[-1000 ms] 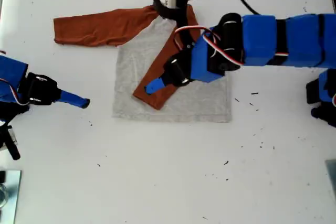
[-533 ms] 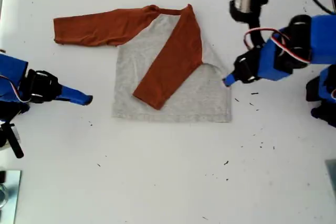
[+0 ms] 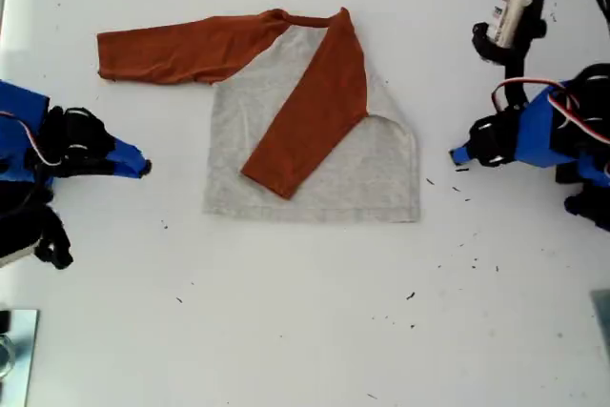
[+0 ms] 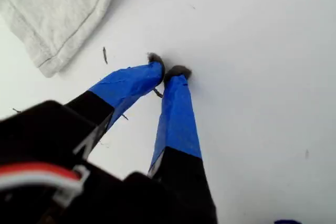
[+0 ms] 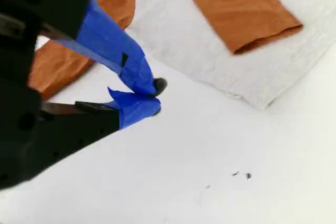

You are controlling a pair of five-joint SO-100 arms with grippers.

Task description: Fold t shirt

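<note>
Surface: white table [image 3: 305, 331], bare apart from scattered dark specks [image 3: 411, 295] toward the exterior view's right.
Task item: t shirt [image 3: 367, 173], lying flat at the upper middle of the exterior view, grey body spread out.
Folded sleeve [image 3: 310, 116]: rust-orange, laid diagonally across the grey body, cuff resting near the hem.
Open sleeve [image 3: 181, 50]: rust-orange, stretched out flat toward the exterior view's left, not yet folded.
First gripper [image 3: 460, 154]: at the exterior view's right, just off the shirt's side edge; in its wrist view [image 4: 169, 71] the fingertips are pressed almost together with nothing between them.
Second gripper [image 3: 141, 167]: at the exterior view's left, apart from the shirt and below the open sleeve; in its wrist view [image 5: 156, 98] the tips meet, empty.
Stage, judged: one sleeve in, the other sleeve and the body folds remaining.
Risk, grasp: closed tips would push the open sleeve along the table and bunch it unless they spread first.
Risk, drag: thin cloth on a smooth top may slide whole, skewing the body.
Risk, undoing: a sweep across the body could catch the loose cuff and flip the folded sleeve back out.
Risk, pinch: taking two layers at the hem would lift the body with it.
</note>
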